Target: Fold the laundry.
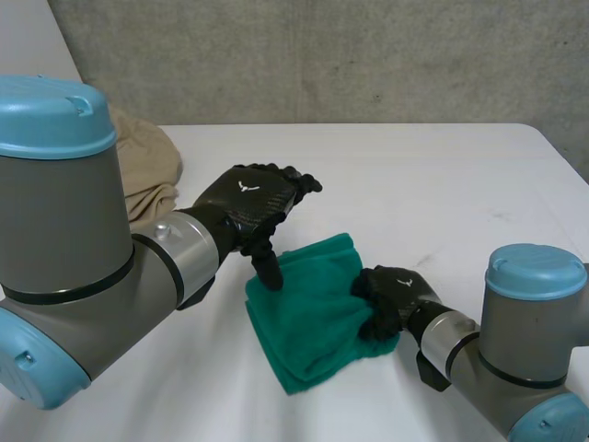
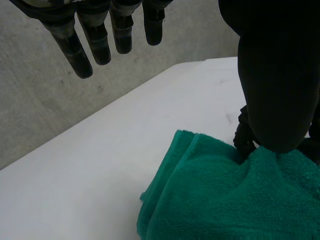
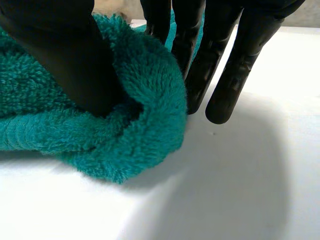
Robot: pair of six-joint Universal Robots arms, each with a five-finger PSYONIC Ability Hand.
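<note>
A green towel (image 1: 308, 318) lies folded and bunched on the white table (image 1: 442, 184), between my two hands. My left hand (image 1: 250, 207) hovers over its far left corner with fingers straight and spread, and its thumb tip hangs in the air above the cloth. In the left wrist view the thumb (image 2: 275, 85) overlaps the towel (image 2: 215, 200) but, like the fingers (image 2: 100, 40), stays in the air. My right hand (image 1: 394, 296) is at the towel's right edge, curled on it. In the right wrist view its thumb (image 3: 65, 55) digs into the towel (image 3: 145, 100), pinching the edge against the fingers (image 3: 235, 65).
A beige cloth (image 1: 147, 170) lies heaped at the table's far left, behind my left arm. A grey concrete wall (image 1: 368, 55) runs behind the table. Bare white tabletop stretches to the right of the towel and beyond it.
</note>
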